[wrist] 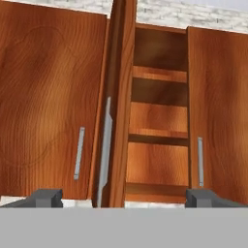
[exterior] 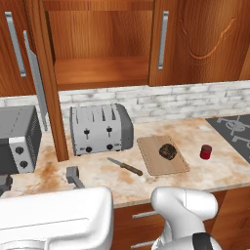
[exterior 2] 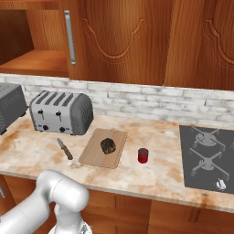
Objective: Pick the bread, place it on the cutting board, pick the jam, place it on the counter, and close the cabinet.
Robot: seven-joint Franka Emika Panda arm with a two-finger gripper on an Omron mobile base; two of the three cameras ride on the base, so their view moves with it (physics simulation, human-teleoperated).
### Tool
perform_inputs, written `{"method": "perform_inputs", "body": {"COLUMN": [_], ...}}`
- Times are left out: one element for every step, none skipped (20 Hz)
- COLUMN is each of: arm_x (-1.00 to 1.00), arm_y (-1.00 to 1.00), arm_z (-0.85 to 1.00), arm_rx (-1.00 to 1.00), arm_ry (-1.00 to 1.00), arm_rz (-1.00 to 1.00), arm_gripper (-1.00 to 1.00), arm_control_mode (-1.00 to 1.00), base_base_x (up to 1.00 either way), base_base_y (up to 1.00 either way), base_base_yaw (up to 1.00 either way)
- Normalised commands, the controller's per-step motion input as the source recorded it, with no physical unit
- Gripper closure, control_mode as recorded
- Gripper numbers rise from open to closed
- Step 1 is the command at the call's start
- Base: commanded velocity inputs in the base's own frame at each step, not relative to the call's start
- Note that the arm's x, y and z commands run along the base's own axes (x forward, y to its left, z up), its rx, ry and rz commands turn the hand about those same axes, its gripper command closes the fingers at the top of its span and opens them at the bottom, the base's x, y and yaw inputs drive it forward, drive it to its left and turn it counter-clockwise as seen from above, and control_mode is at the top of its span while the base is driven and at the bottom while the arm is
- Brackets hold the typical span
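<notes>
The dark lumpy bread (exterior: 167, 151) (exterior 2: 108, 146) lies on the tan cutting board (exterior: 151, 163) (exterior 2: 93, 155). To the board's right the red jam (exterior: 206, 152) (exterior 2: 143, 155) stands upright on the marbled counter (exterior: 215, 173) (exterior 2: 160, 176). Above, the cabinet (exterior: 100, 49) (exterior 2: 32, 59) (wrist: 157, 121) is open, its shelves bare, and its left door (exterior: 49, 83) (wrist: 118, 97) swings out edge-on. My gripper (wrist: 124, 198) is open and holds nothing. It is raised in front of the open cabinet, facing that door's edge and bar handle (wrist: 105, 150). One of its fingers (exterior: 73, 177) shows low at the left.
A silver toaster (exterior: 100, 128) (exterior 2: 61, 112) stands left of the board, with a knife (exterior: 125, 166) (exterior 2: 65, 149) in front of it. A grey oven box (exterior: 17, 139) (exterior 2: 9, 107) sits at the far left. A stovetop (exterior: 234, 129) (exterior 2: 208, 157) takes up the right end.
</notes>
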Motion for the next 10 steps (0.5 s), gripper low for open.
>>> {"method": "perform_inputs", "body": {"arm_x": [0.0, 0.0, 0.0, 0.0, 0.0, 0.0, 0.0, 0.0, 0.0, 0.0], "arm_y": [0.0, 0.0, 0.0, 0.0, 0.0, 0.0, 0.0, 0.0, 0.0, 0.0], "arm_z": [0.0, 0.0, 0.0, 0.0, 0.0, 0.0, 0.0, 0.0, 0.0, 0.0], "arm_rx": [0.0, 0.0, 0.0, 0.0, 0.0, 0.0, 0.0, 0.0, 0.0, 0.0], "arm_ry": [-0.04, -0.04, -0.04, -0.04, -0.04, -0.03, -0.04, -0.04, -0.04, -0.04], "arm_rz": [-0.09, -0.1, -0.1, -0.1, -0.1, -0.1, -0.1, -0.1, -0.1, -0.1], "arm_gripper": [-1.0, -1.0, -1.0, -1.0, -1.0, -1.0, -1.0, -1.0, -1.0, -1.0], "arm_control_mode": [-1.0, -1.0, -1.0, -1.0, -1.0, -1.0, -1.0, -1.0, -1.0, -1.0], "base_base_x": [0.0, 0.0, 0.0, 0.0, 0.0, 0.0, 0.0, 0.0, 0.0, 0.0], "base_base_y": [0.0, 0.0, 0.0, 0.0, 0.0, 0.0, 0.0, 0.0, 0.0, 0.0], "base_base_yaw": [0.0, 0.0, 0.0, 0.0, 0.0, 0.0, 0.0, 0.0, 0.0, 0.0]}}
